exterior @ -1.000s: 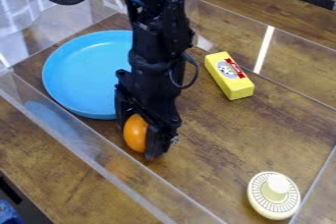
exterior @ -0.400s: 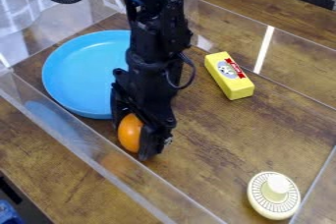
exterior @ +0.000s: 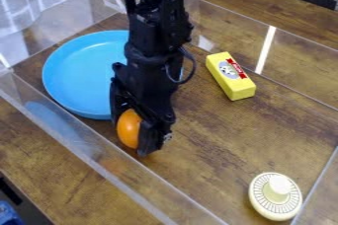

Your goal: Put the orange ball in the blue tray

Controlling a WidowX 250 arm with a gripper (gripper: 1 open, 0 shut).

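The orange ball (exterior: 128, 128) is held between the fingers of my gripper (exterior: 133, 132), which is shut on it and carries it just above the wooden table. The black arm rises from it toward the top of the view. The blue tray (exterior: 79, 71) lies just behind and to the left of the gripper; the arm hides its right part. The ball hangs near the tray's front right rim, outside the tray.
A yellow rectangular block (exterior: 228, 75) lies to the right of the arm. A small cream ribbed disc (exterior: 274, 194) sits at the front right. A clear plastic wall (exterior: 79, 145) runs along the table's front left edge.
The gripper with the orange ball has moved slightly up and to the left, toward the blue tray. The other things have not moved.
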